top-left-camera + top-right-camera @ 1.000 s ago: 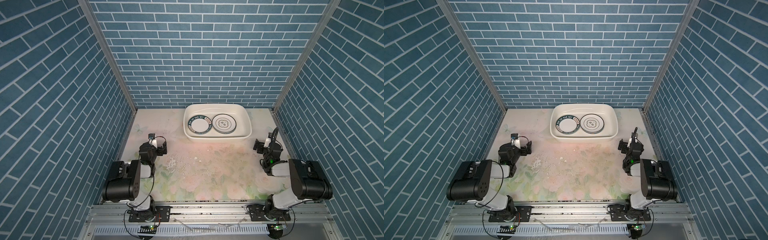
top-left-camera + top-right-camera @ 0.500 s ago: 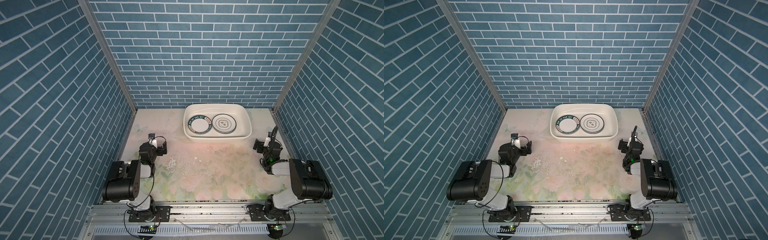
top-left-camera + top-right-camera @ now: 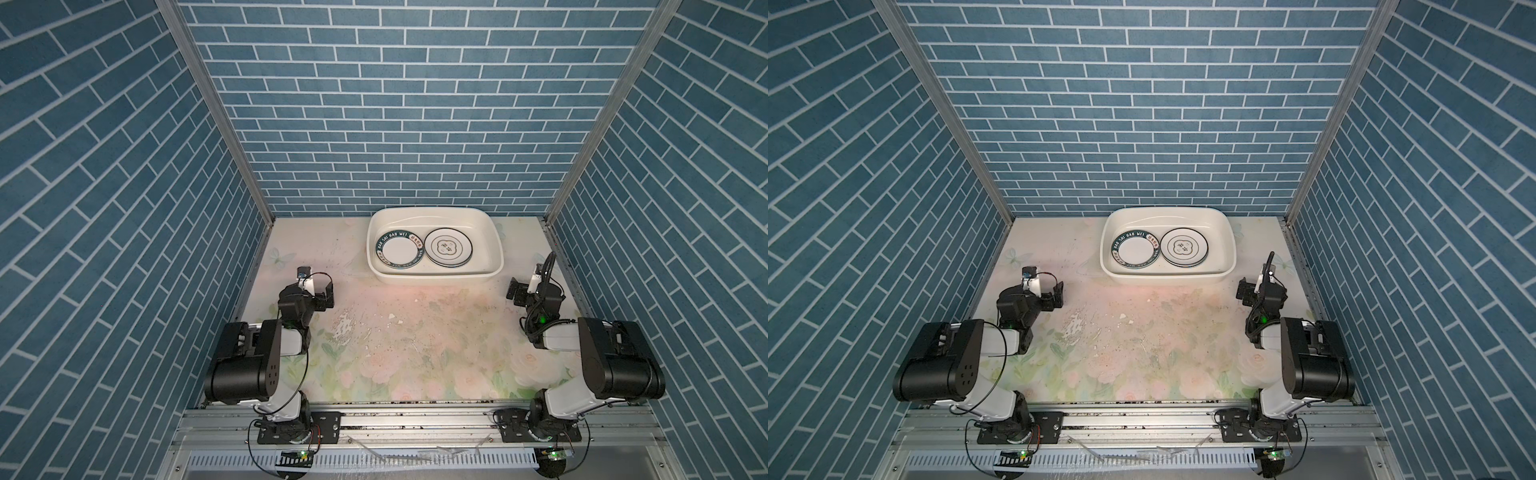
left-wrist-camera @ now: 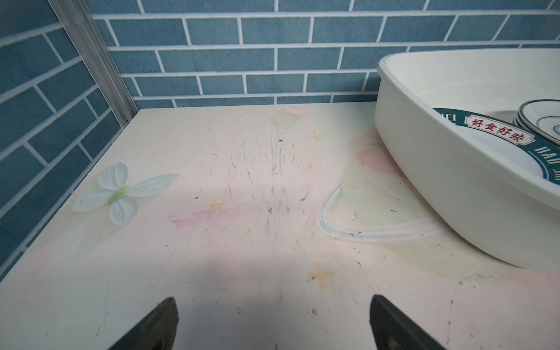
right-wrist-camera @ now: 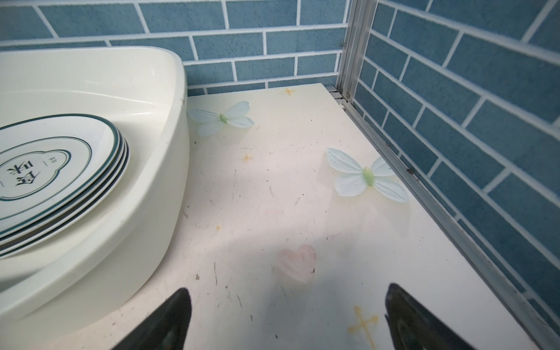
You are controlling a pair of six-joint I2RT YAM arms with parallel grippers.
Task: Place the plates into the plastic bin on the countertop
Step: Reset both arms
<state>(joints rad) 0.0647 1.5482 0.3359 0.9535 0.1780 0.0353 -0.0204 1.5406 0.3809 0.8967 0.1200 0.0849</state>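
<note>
The cream plastic bin point(image 3: 436, 211) point(image 3: 1167, 210) stands at the back of the flowered countertop point(image 3: 415, 332), right of centre. Inside it lie the plates: a teal lettered-rim plate point(image 3: 400, 252) point(image 3: 1136, 252) point(image 4: 497, 133) on the left and a stack with a cloud emblem on top point(image 3: 448, 248) point(image 3: 1185, 248) point(image 5: 45, 169) on the right. My left gripper point(image 3: 326, 296) point(image 4: 271, 303) hovers low over bare countertop, left of and nearer than the bin, open and empty. My right gripper point(image 3: 515, 293) point(image 5: 288, 294) stands open and empty by the bin's near right corner point(image 5: 145, 188).
Blue brick walls close in the back and both sides, with aluminium posts point(image 3: 224, 124) at the corners. A metal rail point(image 3: 415, 419) runs along the front edge and carries both arm bases. A scuffed, chipped patch point(image 3: 343, 328) marks the countertop's middle.
</note>
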